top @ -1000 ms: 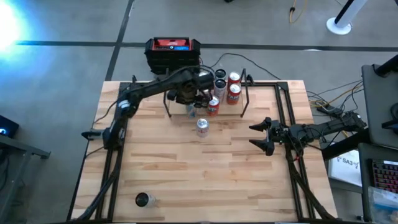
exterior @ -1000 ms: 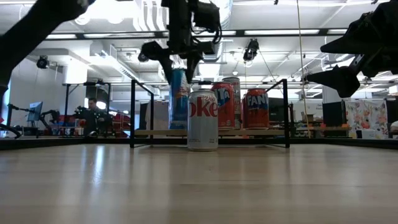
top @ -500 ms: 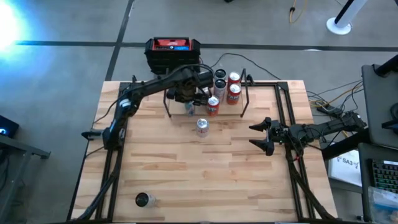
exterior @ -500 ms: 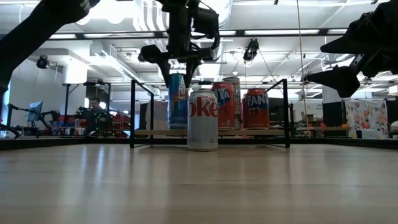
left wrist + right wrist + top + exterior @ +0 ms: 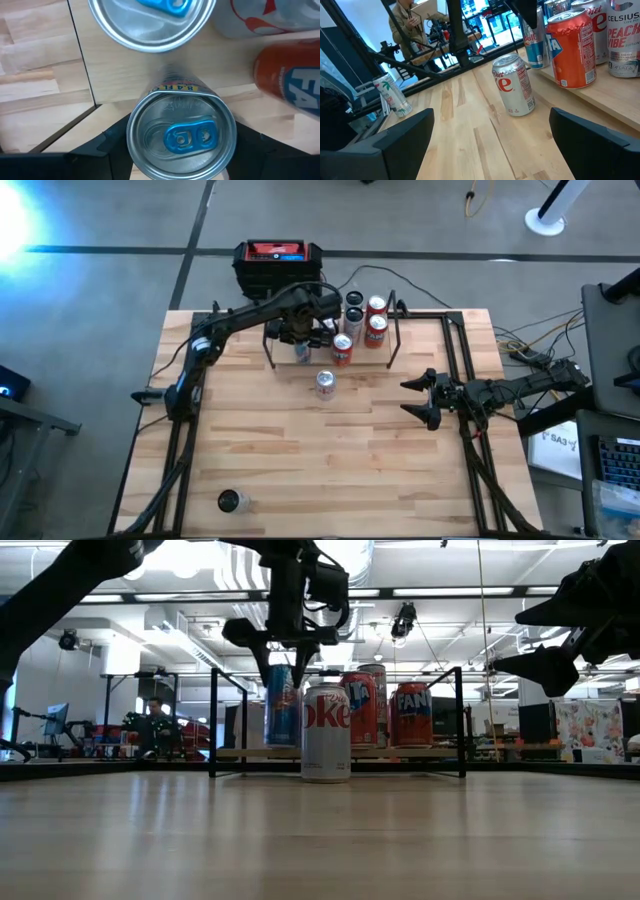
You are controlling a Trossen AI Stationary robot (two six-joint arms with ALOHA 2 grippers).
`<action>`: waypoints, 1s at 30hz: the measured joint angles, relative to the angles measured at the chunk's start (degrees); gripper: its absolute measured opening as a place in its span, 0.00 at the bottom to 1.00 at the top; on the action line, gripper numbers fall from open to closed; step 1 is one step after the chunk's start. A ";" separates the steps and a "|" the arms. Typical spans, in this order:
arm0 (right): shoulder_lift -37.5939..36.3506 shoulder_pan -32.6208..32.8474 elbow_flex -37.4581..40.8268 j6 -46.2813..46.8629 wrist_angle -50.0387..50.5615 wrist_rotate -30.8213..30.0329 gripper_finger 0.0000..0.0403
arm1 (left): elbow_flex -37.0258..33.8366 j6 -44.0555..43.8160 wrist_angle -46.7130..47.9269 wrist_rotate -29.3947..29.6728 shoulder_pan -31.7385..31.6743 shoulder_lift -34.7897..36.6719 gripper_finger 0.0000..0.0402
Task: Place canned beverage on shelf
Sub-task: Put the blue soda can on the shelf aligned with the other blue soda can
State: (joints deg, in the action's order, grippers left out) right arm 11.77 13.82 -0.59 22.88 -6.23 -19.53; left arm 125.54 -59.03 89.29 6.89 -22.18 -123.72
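Left wrist view: left claw (image 5: 181, 150) pinching blue-tabbed can (image 5: 181, 136), fingertips hidden; right claw (image 5: 418, 398) spread, apart.

High view: strong white-blue glare at the upper left corner, washing out the floor (image 5: 90, 290); wooden surface (image 5: 320, 450) evenly lit, shadows faint. Low view: ceiling light strips (image 5: 440, 592) overexposed; arms and left gripper (image 5: 283, 648) read as dark silhouettes against them; near surface soft, with a pale sheen. Left wrist view: blue-tabbed can top (image 5: 181, 135) sharp, orange can (image 5: 292, 85) at the edge blurred. Right wrist view: background bright, dark fingers (image 5: 395, 137) out of focus.
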 joint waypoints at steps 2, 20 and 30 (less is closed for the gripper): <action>0.00 0.01 0.00 0.01 0.00 0.00 0.94 | 0.01 0.01 -0.37 0.04 -0.11 0.00 0.55; 0.00 0.02 -0.01 0.01 0.01 0.00 0.94 | -0.02 -0.18 -0.74 0.14 -1.39 0.00 0.55; 0.00 0.02 -0.01 0.01 -0.01 0.00 0.94 | -0.04 -0.64 -0.70 0.77 -1.48 0.02 0.57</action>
State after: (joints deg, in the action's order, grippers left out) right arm 11.77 13.85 -0.60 22.90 -6.24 -19.53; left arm 125.49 -59.67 88.59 7.66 -23.66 -123.70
